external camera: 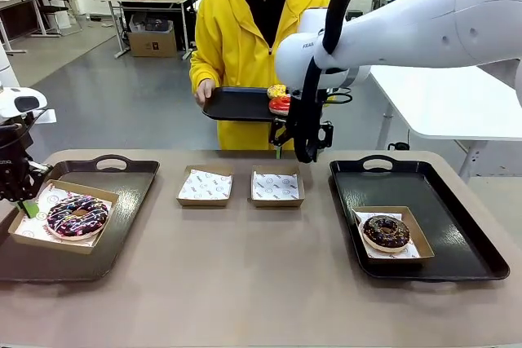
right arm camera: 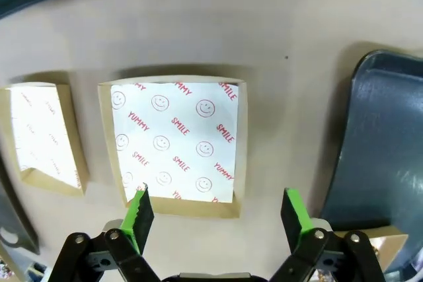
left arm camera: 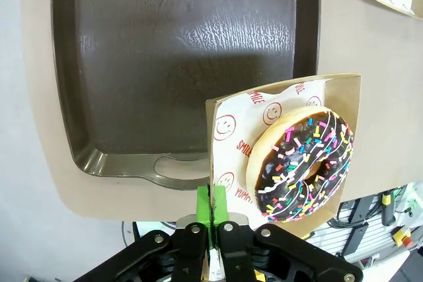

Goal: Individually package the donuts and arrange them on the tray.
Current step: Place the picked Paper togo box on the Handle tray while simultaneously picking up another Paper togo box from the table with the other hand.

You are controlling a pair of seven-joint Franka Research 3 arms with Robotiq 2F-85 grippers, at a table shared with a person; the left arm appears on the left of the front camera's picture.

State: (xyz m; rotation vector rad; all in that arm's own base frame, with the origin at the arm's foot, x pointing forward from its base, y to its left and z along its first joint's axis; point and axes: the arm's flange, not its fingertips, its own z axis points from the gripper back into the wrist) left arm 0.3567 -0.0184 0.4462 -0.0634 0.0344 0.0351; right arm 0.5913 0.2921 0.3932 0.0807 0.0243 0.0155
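The left gripper is pinching shut on the near wall of a paper-lined box, and the sprinkled donut is sitting inside it. In the front view this box is hanging at the lower left of the frame over the left tray, with the left gripper at its outer edge.

At the lower right, a dark donut is lying boxed on the right tray. So two donuts are boxed, and the job seems about half done.

The right gripper is hanging with its jaws wide apart and nothing between them, directly above an empty box in the middle of the table. At the upper centre, a person's hand is holding out a black serving tray carrying the yellow donut and the red donut.

The left arm probably needs to set the box down, let go of the cardboard and lift away without dragging the box. The right arm is likely going for a donut on the held tray, calling for a soft grip and a careful lowering into the empty box.
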